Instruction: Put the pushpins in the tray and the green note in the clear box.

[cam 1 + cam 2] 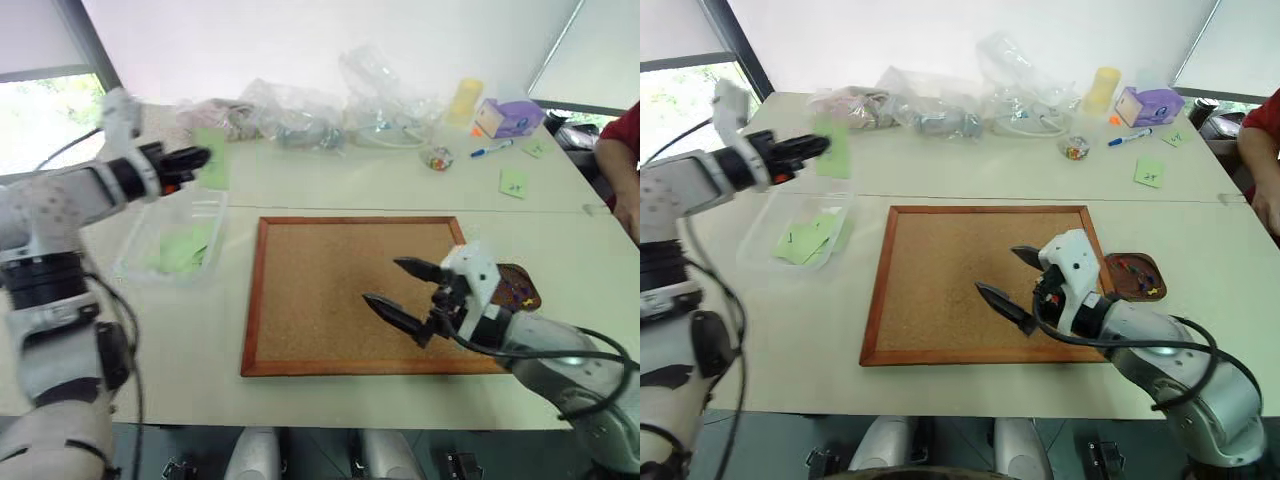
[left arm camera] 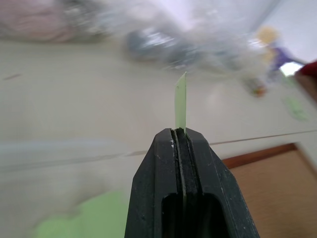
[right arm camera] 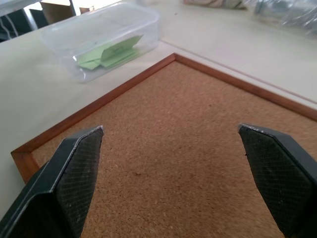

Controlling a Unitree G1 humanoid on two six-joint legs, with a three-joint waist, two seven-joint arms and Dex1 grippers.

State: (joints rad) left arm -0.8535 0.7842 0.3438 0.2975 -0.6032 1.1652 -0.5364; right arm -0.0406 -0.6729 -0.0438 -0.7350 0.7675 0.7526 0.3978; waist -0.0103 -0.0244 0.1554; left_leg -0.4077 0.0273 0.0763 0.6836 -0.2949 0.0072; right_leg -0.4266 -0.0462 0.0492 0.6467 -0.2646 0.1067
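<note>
The green note [image 1: 833, 152] was clamped edge-on in the closed left gripper [image 1: 810, 147], just above the clear box [image 1: 760, 232], while the right gripper [image 1: 1012, 276] gaped empty; released early, the note could be carried outside the box.

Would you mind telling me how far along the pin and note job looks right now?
Done so far, it seems: the pushpins lie in the tray, and the corkboard looks bare. Green notes already sit in the clear box. In hand: the left gripper is shut on a green note above the table beyond the box. Left: dropping it in. The right gripper is open over the corkboard.
</note>
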